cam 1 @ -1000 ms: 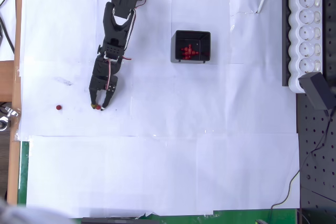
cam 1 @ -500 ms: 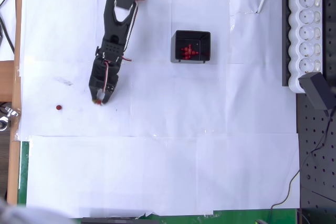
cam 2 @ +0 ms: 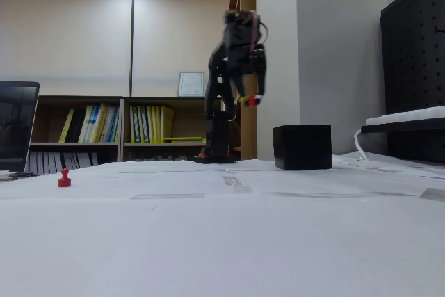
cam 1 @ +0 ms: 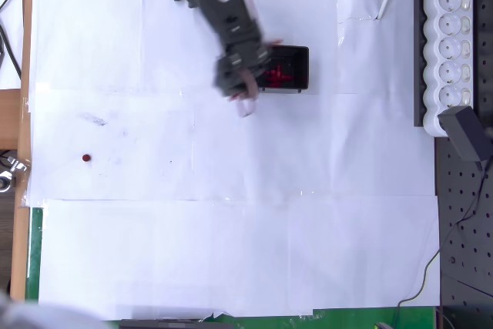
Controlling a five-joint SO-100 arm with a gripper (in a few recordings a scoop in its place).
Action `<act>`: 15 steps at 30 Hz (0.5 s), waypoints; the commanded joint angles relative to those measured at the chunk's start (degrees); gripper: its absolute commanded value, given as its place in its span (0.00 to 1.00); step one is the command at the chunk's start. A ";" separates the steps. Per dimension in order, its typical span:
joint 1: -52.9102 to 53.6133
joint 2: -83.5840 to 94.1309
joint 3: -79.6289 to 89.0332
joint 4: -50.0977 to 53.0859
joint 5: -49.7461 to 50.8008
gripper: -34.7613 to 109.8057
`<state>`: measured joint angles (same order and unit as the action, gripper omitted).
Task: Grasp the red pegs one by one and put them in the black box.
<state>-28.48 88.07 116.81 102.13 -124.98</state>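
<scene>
The black box (cam 1: 294,54) stands on the white paper right of the arm and holds several red pegs (cam 1: 276,76). From the side, the box (cam 2: 301,147) hides what is in it. Motion-blurred, my gripper (cam 1: 245,105) hangs raised just left of the box's near left corner. In the fixed view the gripper (cam 2: 252,101) is high above the table, left of the box, shut on a red peg (cam 2: 252,101) at its tips. Another red peg (cam 1: 86,158) stands alone at the far left of the paper, and the fixed view shows this peg (cam 2: 64,179) upright.
A white power strip (cam 1: 451,44) with a black plug lies along the right edge, over a black pegboard (cam 1: 462,229). The table's wooden edge (cam 1: 27,52) runs down the left. White paper sheets cover the table. A bookshelf (cam 2: 125,130) stands behind the table.
The gripper closed on the peg at the left of the paper, lifted it, and swung right to the box's left side. The lone far-left peg has not moved.
</scene>
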 commanded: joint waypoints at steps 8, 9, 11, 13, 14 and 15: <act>-17.05 4.57 -2.02 -7.12 -8.96 0.24; -17.31 5.27 -3.87 -8.70 -9.40 0.24; -17.23 6.33 -7.91 -12.30 -9.40 0.24; -16.35 7.38 -11.07 -15.56 -9.14 0.24; -15.91 7.73 -12.48 -16.87 -8.96 0.24; -15.64 8.09 -13.45 -17.75 -8.70 0.24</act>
<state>-44.38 95.71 104.15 87.54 -133.33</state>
